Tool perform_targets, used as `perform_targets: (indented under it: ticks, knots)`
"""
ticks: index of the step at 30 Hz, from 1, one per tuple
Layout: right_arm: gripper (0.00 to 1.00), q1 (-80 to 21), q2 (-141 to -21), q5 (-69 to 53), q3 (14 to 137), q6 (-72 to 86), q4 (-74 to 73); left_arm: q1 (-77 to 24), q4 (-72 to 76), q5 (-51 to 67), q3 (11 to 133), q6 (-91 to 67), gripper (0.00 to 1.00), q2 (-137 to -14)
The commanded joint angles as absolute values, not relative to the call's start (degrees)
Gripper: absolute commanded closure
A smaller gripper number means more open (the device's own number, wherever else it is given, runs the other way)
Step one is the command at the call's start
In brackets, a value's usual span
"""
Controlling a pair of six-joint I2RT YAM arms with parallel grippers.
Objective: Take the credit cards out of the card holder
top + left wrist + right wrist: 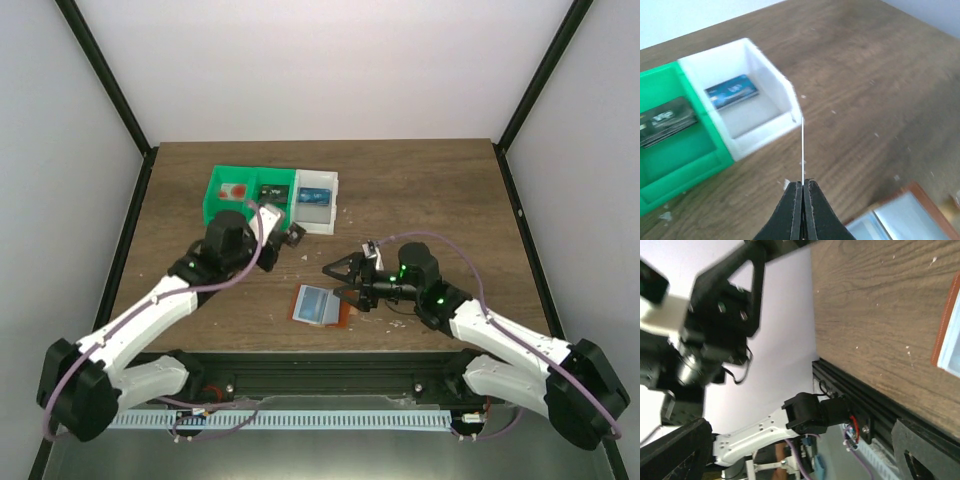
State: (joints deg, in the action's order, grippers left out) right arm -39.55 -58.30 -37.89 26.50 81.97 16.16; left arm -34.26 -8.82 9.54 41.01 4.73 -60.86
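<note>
Left gripper is clamped tight on a thin card, which shows edge-on and sticks straight out past its fingertips. Ahead and to its left stands a white bin with a blue card lying inside, and a green bin sits further left. Right gripper is spread wide, holding nothing. The card holder lies open on the counter, close by its fingertips.

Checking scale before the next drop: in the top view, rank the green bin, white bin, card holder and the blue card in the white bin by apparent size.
1. green bin
2. white bin and card holder: these look about alike, so they are left unranked
3. blue card, clearly the smallest
</note>
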Motion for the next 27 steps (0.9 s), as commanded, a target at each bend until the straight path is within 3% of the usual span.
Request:
perform_targets:
  ticks: [1,8,27]
  knots:
    - [0.0,-39.4,-56.0,-35.1,29.6,71.1,7.7,-27.5,-13.2,9.8,49.7,-6.6,1.0,-68.6]
    - [0.0,-39.4,-55.6,-34.9,27.9,69.0,6.5,-15.4,-14.3,13.8,60.4,-17.2,1.0,-79.6]
    - [0.0,-39.5,-56.0,-35.6,28.2,68.8,3.0,-13.0,-10.8,13.3,76.5,-22.9,1.0,-105.8]
